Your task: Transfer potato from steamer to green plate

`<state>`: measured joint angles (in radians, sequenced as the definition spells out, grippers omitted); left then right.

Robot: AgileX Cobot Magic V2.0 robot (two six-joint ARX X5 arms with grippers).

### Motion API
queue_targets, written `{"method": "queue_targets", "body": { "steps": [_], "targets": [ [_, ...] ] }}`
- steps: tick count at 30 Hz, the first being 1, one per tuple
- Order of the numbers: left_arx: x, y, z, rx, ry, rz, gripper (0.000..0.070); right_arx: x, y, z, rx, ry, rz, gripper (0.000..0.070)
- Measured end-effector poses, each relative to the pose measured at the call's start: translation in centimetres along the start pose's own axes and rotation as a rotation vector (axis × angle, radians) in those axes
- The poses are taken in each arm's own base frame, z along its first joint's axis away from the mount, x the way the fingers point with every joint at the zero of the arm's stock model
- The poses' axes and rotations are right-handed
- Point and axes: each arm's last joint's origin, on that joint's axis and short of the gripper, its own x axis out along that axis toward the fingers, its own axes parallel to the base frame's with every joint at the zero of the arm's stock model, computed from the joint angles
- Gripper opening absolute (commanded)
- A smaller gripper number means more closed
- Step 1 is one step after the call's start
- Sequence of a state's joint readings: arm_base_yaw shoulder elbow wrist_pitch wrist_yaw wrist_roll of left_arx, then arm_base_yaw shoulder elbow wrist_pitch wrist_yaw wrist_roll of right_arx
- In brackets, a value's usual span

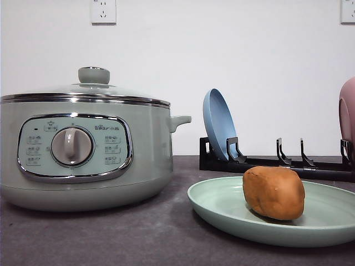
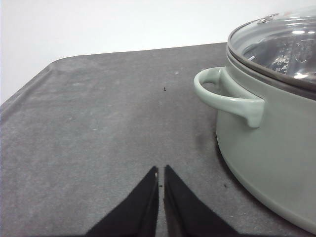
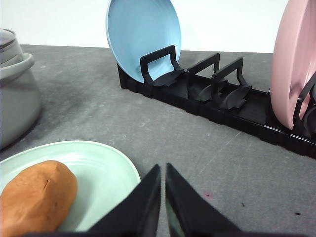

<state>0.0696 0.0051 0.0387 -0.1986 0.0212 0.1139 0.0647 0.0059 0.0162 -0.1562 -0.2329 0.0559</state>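
Fingers on left gripper [image 2: 161, 173] & right gripper [image 3: 163, 170] pressed together, empty. Potato [image 1: 274, 192] lies on green plate [image 1: 222, 208], steamer [image 1: 83, 149] lidded.

pink plate [image 1: 348, 111] cut off at right edge, steamer [image 1: 83, 149] cropped at left

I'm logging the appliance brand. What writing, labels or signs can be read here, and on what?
Only the brand mark can be quoted as it reads.
Steamer control panel: a small brand mark to the upper right of the dial, reading "Bear 小熊".
Same panel: button icons and captions on both sides of the dial, too small to read.
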Motion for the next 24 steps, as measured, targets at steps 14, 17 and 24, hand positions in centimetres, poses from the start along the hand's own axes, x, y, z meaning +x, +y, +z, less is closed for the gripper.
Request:
{"method": "queue_targets", "body": {
  "steps": [14,17,24],
  "targets": [
    [0.0,0.0,0.0,0.0,0.0,0.0,0.0023,0.0,0.0,0.0,0.0,0.0,0.0,0.0004],
    [0.0,0.0,0.0,0.0,0.0,0.0,0.0023,0.0,0.0,0.0,0.0,0.0,0.0,0.0004],
    [0.0,0.0,0.0,0.0,0.0,0.0,0.0023,0.0,0.0,0.0,0.0,0.0,0.0,0.0004]
  ]
}}
